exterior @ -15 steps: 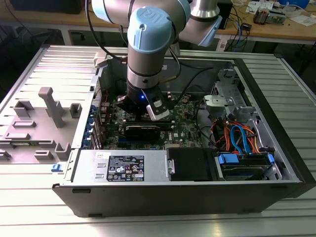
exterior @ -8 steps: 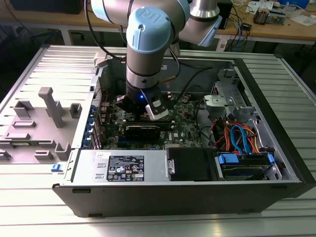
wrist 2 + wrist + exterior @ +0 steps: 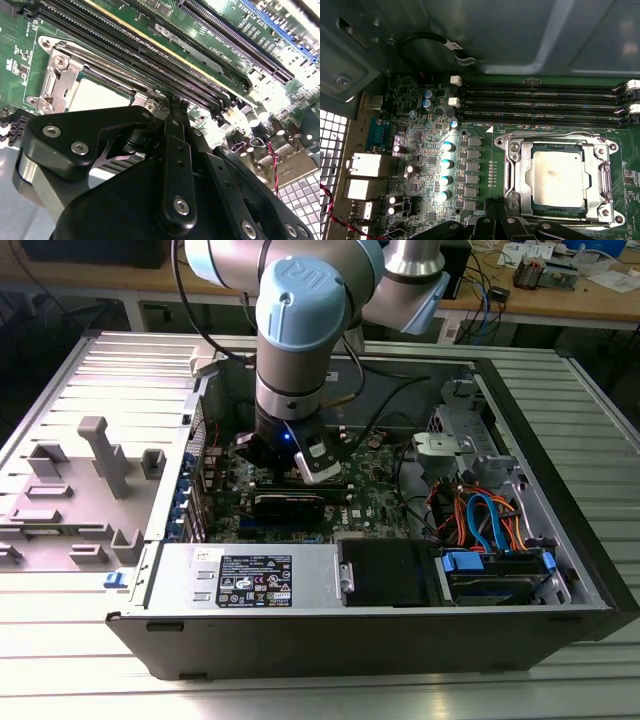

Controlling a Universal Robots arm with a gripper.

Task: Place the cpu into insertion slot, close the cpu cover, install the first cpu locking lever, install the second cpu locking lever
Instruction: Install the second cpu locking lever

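So the gripper (image 3: 298, 455) is seen lowered into the open computer case (image 3: 300, 585), hanging right over the green board (image 3: 375, 490) in the exterior view. It's clenched shut. Nothing can be made out as being held.

In the first wrist view, the cpu (image 3: 555, 175) is found just ahead of the gripper (image 3: 495, 227), very near its tip. It's seated flat in the insertion slot (image 3: 512, 200), dull silver top facing up. The cpu cover (image 3: 521, 172) is laid down flat around it, with the chip showing through the big square window, so that step looks done.

A thin wire lever (image 3: 555, 134) is seen running along the socket's far side from the gripper. Whether it's hooked down can't be judged. Beyond that, farther still from the gripper, the long black memory slots (image 3: 540, 102) are lined up side by side.

In the second wrist view the same corner of the cpu (image 3: 97, 95) and cpu cover (image 3: 56, 75) is seen poking out just past the gripper (image 3: 165, 117), close beneath it.
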